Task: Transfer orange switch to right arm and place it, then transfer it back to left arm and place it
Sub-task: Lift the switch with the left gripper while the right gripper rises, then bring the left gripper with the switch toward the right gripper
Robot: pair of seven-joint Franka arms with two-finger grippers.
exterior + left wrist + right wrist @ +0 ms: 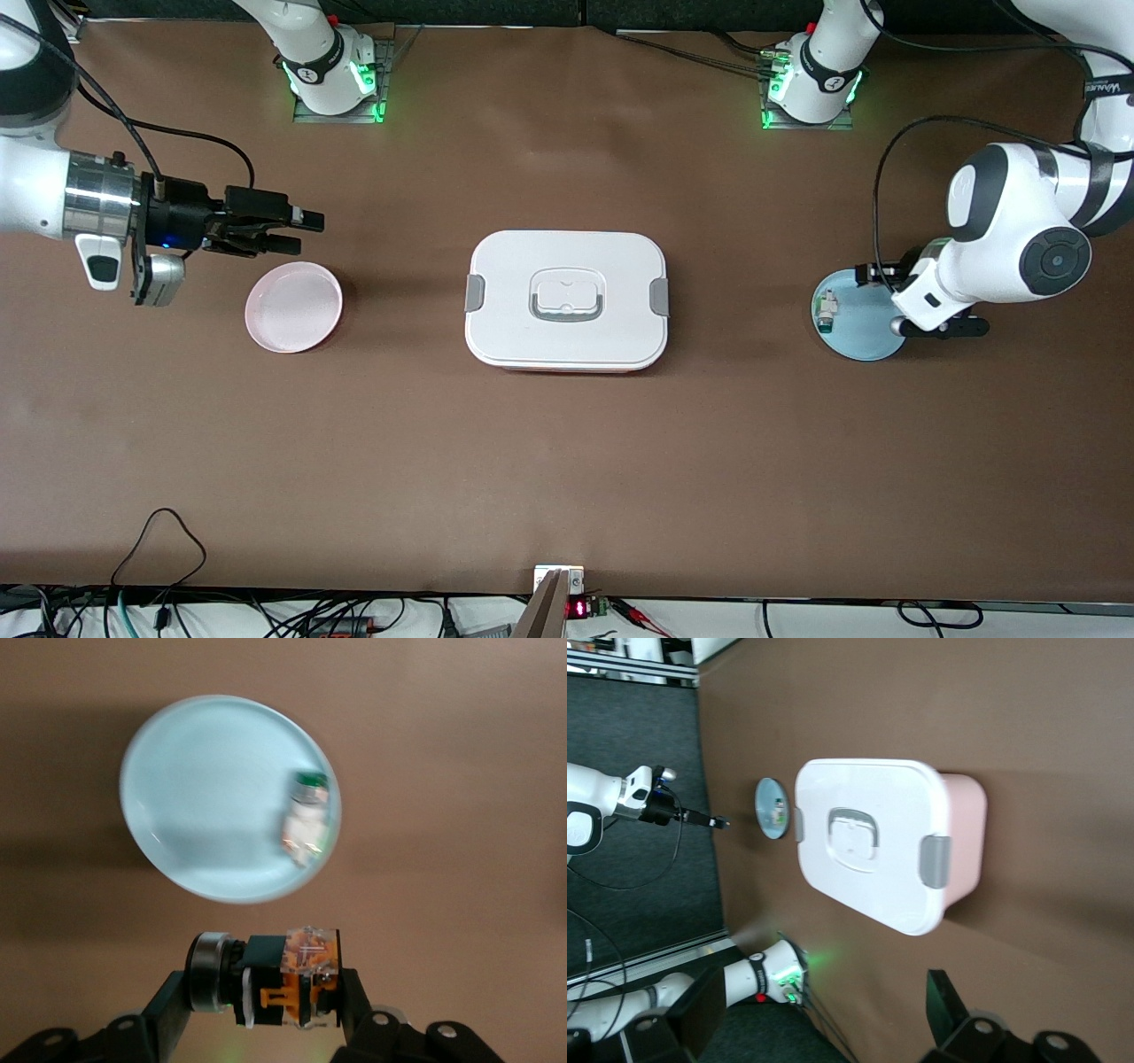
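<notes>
My left gripper (266, 997) is shut on the orange switch (288, 988), a small black and orange part with a silver ring. It holds the switch in the air over the table just beside the blue plate (855, 335). In the front view this gripper is mostly hidden under its own wrist. My right gripper (301, 230) is open and empty, tilted high above the table near the pink plate (293, 307). The white box (567, 301) with grey clips stands at the table's middle, between the two plates. It also shows in the right wrist view (868, 850).
A small white-and-green component (827, 310) lies on the blue plate (213, 815), near its rim. The pink plate holds nothing. Cables and small electronics run along the table edge nearest the front camera. The arm bases stand at the table edge farthest from that camera.
</notes>
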